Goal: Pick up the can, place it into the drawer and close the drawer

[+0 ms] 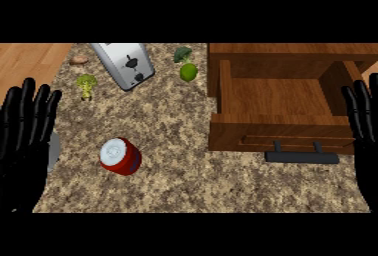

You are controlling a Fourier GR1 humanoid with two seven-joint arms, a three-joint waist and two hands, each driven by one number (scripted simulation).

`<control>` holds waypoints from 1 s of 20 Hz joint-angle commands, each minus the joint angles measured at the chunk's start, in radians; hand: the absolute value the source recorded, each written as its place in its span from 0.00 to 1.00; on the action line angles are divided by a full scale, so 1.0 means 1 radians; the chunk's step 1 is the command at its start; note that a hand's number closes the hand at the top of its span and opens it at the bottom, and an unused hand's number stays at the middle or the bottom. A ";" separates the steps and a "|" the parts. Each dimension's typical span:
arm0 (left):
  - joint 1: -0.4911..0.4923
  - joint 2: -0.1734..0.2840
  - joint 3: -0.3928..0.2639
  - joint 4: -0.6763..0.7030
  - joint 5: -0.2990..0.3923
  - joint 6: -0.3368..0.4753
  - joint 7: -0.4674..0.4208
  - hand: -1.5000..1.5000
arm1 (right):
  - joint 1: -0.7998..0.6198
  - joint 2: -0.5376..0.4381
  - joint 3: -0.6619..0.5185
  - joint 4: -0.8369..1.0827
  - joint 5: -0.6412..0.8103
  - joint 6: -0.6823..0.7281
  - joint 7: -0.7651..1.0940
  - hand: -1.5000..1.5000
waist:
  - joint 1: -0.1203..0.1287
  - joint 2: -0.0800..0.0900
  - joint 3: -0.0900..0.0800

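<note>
A red can [121, 156] with a white top stands upright on the speckled counter [184, 185], left of centre. To its right stands a wooden drawer [277, 97], pulled open, its inside bare, with a black handle [302, 156] on the front. My left hand [26, 135] is open at the left edge, fingers up, a short way left of the can. At the right edge my right hand [362, 115] is open too, beside the drawer's right side. Neither hand touches anything.
A silver toaster [125, 65] stands at the back. Near it lie a green lime [188, 72], two pieces of broccoli [181, 54] [86, 84] and a small brown item [80, 60]. Wooden floor [29, 60] shows at the far left.
</note>
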 commanded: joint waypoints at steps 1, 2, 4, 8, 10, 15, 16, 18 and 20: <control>0.012 0.039 -0.008 -0.028 0.078 -0.093 -0.005 0.00 | -0.003 -0.002 -0.004 -0.018 -0.025 0.016 0.003 0.00 | -0.029 0.013 -0.023; -0.003 0.076 -0.011 -0.014 0.165 -0.187 -0.040 0.00 | 0.002 0.019 0.017 0.020 -0.002 0.002 -0.017 0.00 | -0.027 0.014 -0.024; -0.010 0.083 -0.134 -0.018 0.256 -0.319 -0.046 0.00 | 0.011 0.019 0.010 0.000 -0.007 -0.002 -0.012 0.00 | -0.047 0.014 -0.026; 0.091 0.246 -0.168 0.053 0.302 -0.470 0.102 0.00 | 0.119 0.027 0.002 0.049 -0.003 -0.034 0.172 0.00 | -0.055 0.019 -0.025; 0.117 0.315 -0.124 0.072 0.380 -0.563 0.080 0.00 | 0.132 0.023 -0.005 0.034 -0.002 -0.040 0.202 0.00 | -0.041 0.015 -0.026; 0.150 0.425 0.042 0.090 0.572 -0.703 0.084 0.00 | 0.121 0.019 -0.010 0.017 0.013 -0.044 0.237 0.00 | -0.029 0.014 -0.024; 0.165 0.384 0.021 0.126 0.507 -0.721 0.055 0.00 | 0.173 0.034 -0.011 0.013 0.006 -0.031 0.174 0.00 | -0.031 0.014 -0.024; 0.141 0.439 0.056 0.063 0.653 -0.691 0.174 0.00 | 0.154 0.000 -0.086 0.042 -0.051 -0.008 0.188 0.00 | -0.032 0.014 -0.023; 0.154 0.429 0.090 0.124 0.635 -0.753 0.141 0.00 | 0.209 0.012 -0.050 -0.010 -0.024 0.008 0.182 0.00 | -0.033 0.013 -0.023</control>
